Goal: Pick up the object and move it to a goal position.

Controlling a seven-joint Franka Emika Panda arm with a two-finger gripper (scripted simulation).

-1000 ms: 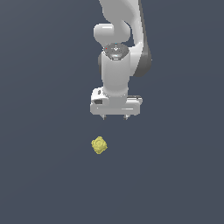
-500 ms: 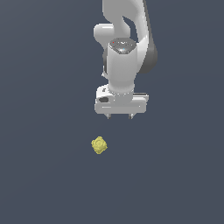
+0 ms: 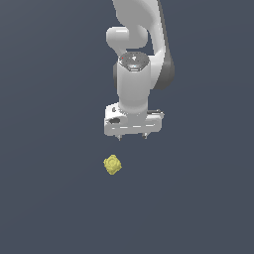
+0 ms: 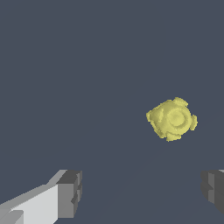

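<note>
The object (image 3: 112, 164) is a small pale yellow lump with a bumpy surface, lying on the dark grey floor. My white gripper (image 3: 132, 137) hangs above it and a little toward the exterior view's right, clear of it. The wrist view shows the object (image 4: 172, 119) beyond the two dark fingertips (image 4: 70, 192), which stand wide apart with nothing between them. The gripper (image 4: 142, 190) is open.
Plain dark grey floor (image 3: 49, 198) spreads all around the object. The white arm (image 3: 136, 59) rises from the gripper toward the top of the exterior view.
The gripper has sunk lower and drifted slightly toward the object. The object has stayed where it was.
</note>
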